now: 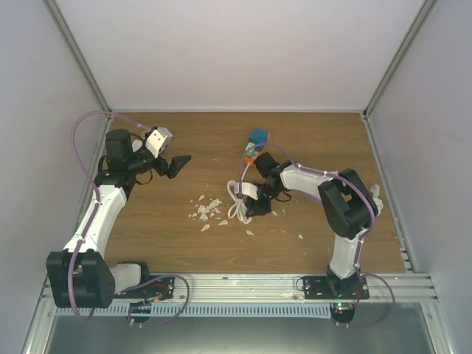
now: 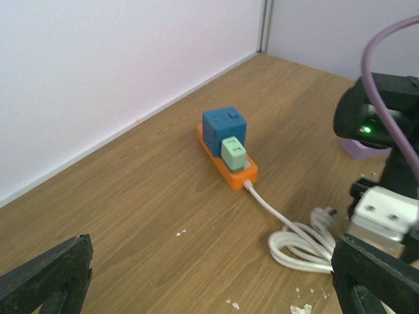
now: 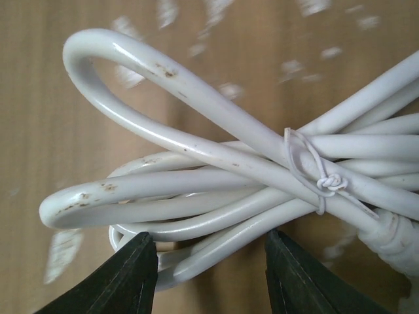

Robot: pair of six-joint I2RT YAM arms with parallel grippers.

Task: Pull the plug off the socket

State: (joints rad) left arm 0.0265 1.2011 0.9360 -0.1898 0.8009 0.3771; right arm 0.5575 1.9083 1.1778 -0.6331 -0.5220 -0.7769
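Plug (image 2: 234, 154) in orange socket (image 2: 239, 176), beside blue adapter (image 2: 222, 127)

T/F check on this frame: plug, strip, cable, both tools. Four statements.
1. The green plug sits in the orange power strip. True.
2. The left tool is shut on the plug. False: it is open and well clear of the strip.
3. The white cable is bundled with a tie. True.
4. The right tool is at the plug. False: it straddles the coiled cable.
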